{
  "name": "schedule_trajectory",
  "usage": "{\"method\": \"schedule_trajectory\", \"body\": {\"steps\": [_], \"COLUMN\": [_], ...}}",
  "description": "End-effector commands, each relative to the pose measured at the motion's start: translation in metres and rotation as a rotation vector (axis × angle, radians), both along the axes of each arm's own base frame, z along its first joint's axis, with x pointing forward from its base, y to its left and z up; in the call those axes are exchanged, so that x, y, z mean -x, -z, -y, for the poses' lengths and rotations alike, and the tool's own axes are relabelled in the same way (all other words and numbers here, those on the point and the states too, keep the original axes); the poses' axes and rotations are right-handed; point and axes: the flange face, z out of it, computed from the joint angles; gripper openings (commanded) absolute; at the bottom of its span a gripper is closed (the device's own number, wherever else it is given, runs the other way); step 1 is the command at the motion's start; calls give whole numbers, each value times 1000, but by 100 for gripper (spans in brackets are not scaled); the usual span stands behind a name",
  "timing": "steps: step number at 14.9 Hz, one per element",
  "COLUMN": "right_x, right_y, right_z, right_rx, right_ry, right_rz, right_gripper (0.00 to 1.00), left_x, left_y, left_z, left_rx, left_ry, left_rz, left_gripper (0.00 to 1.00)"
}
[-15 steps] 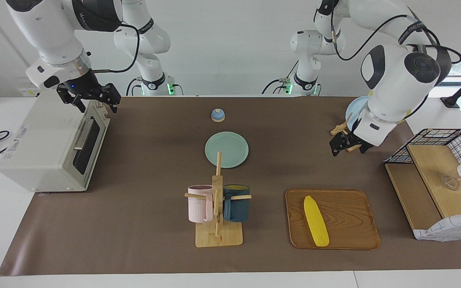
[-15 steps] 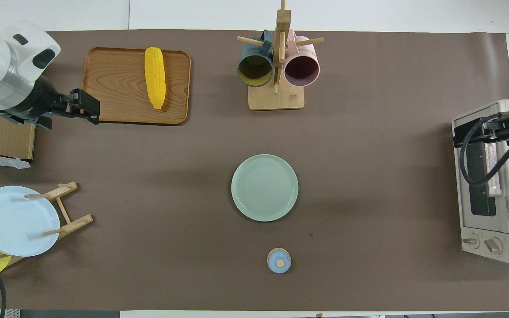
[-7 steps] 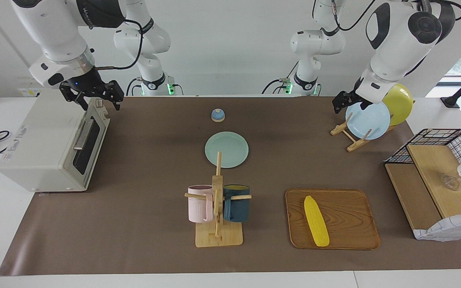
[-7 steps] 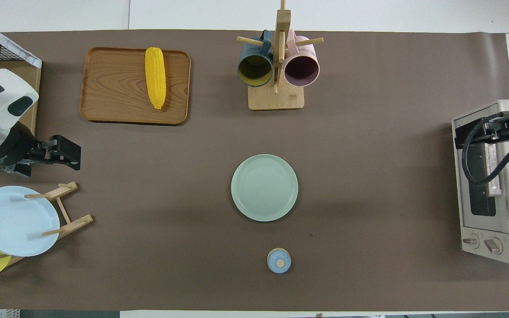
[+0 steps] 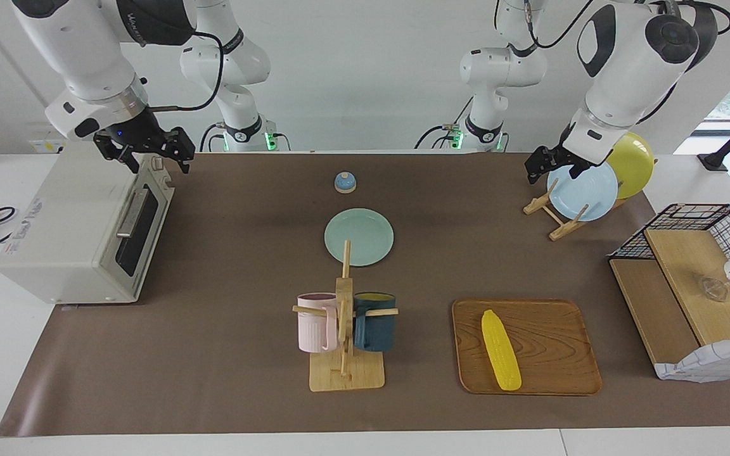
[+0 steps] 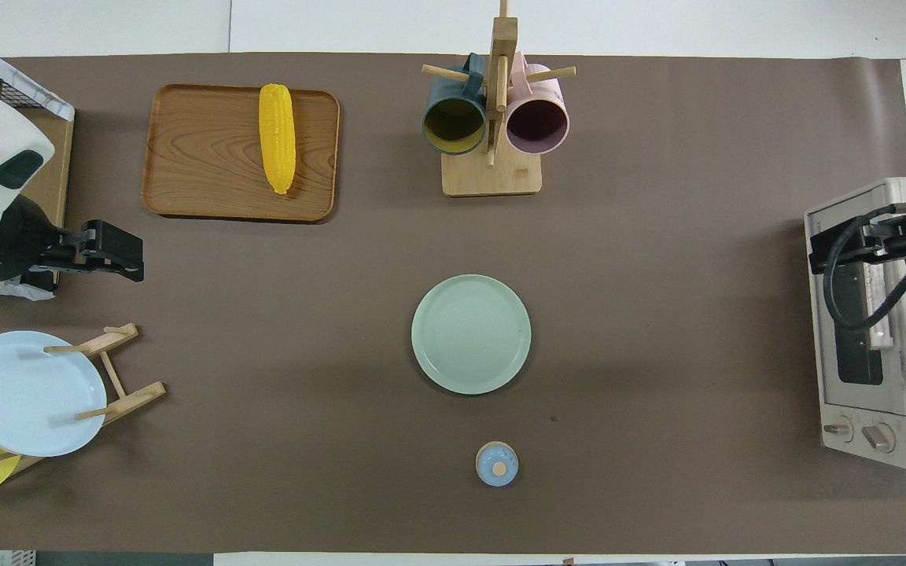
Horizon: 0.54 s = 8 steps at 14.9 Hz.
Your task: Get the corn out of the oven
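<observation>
light: bright, even | shadows: soft, faint | focus: sharp | glare: none

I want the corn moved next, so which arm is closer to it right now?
Left. The left tool hangs by the plate rack, at the corn's end of the table. The right tool is over the oven.

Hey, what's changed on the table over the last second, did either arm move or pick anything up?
The left gripper rose and drew back from over the mat near the wooden tray to above the blue plate in its rack, holding nothing. The right gripper shifted only slightly over the oven. The corn on the tray, the shut oven door, the mugs and the green plate stayed put.
</observation>
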Motion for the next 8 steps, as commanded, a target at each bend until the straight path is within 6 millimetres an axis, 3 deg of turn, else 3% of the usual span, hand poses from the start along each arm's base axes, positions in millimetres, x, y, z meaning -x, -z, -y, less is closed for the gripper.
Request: {"method": "schedule_trajectory", "body": {"steps": [1,8], "right_x": [4,-1], "right_y": [0,-9], "right_z": [11,27], "right_rx": [-18,-21], "right_ry": [30,58], "right_rz": [-5,41], "right_gripper": [100,100], "left_x": [-2,-1], "left_y": [-1,-2], "left_z": [-3,-3], "left_rx": [26,27], "left_ry": [-15,-13], "left_rz": [-18,-21], "left_gripper": [100,100]}}
